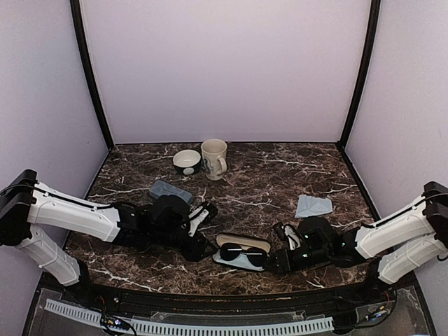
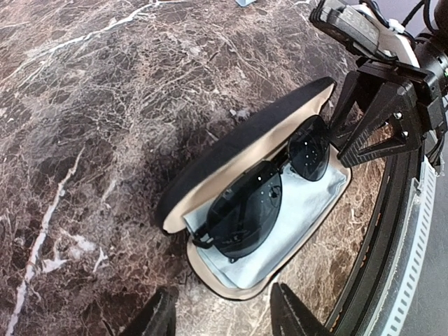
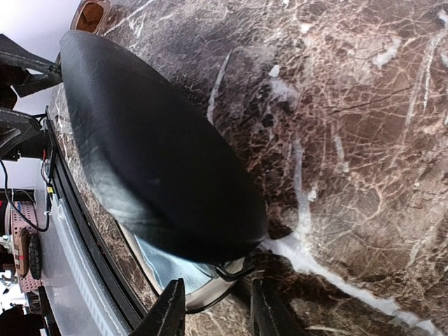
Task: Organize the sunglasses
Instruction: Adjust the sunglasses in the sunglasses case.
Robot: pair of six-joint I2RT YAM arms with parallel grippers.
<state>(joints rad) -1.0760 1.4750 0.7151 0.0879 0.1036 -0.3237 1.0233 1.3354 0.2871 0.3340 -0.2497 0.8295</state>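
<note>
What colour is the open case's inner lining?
Beige lining, clearest in the left wrist view.

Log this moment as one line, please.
sunglasses in open case, on blue cloth | left gripper open, by one case end | right gripper at other end, grip unclear

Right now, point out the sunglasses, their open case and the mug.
sunglasses (image 2: 246,210), left wrist view, on the lower lens.
open case (image 2: 238,150), left wrist view, on the black lid.
mug (image 1: 213,157), top view, on its body.
</note>
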